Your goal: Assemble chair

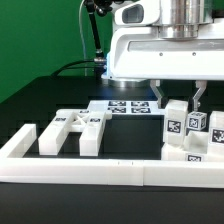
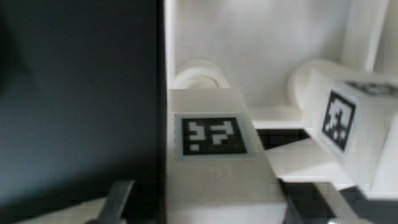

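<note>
My gripper [image 1: 180, 100] hangs at the exterior view's right with its grey fingers [image 1: 160, 96] down on either side of an upright white chair part [image 1: 178, 116]. In the wrist view that tagged white part [image 2: 214, 135] fills the gap between the fingers [image 2: 119, 200], so the gripper [image 2: 214, 205] is shut on it. Right beside it stand more white tagged chair parts [image 1: 205, 128]; one of them is a small tagged cube [image 2: 342, 105]. Other loose white chair parts [image 1: 82, 130] lie at the exterior view's left.
The marker board [image 1: 125, 106] lies flat behind the parts, under the arm's white body. A long low white border rail [image 1: 100, 170] runs along the front, with a side rail running back from it at the exterior view's left [image 1: 22, 140]. The tabletop is black.
</note>
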Tool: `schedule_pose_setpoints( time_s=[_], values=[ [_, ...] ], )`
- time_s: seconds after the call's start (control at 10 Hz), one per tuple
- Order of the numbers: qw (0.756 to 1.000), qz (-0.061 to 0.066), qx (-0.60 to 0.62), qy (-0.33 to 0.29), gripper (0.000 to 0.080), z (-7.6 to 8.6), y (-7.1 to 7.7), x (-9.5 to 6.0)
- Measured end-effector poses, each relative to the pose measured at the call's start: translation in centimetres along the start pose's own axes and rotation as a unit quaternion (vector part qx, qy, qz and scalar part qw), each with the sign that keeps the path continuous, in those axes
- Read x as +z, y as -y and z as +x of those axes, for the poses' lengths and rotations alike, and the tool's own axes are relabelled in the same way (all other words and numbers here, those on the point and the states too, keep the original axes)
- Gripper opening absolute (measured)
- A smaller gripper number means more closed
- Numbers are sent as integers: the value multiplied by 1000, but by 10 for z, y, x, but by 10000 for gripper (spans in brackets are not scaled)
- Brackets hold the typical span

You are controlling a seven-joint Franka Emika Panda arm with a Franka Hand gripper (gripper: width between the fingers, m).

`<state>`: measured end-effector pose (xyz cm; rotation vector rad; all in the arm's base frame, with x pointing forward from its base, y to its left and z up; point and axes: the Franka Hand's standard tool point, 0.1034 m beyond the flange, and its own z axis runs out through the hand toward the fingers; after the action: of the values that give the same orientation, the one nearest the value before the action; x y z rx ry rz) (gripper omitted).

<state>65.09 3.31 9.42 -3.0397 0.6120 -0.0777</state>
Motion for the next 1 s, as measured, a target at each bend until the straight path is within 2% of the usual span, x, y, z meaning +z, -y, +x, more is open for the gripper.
schedule_pose_setpoints(
  time_s=[0.2,0.6,0.8,1.0],
  values=[
    [998,3,60,-6,292,1,4,0],
    [975,12,221,-12,294,0,9,2],
    [951,14,307,-14,294,-2,10,4],
    [919,19,394,-3,294,-9,18,9]
  ],
)
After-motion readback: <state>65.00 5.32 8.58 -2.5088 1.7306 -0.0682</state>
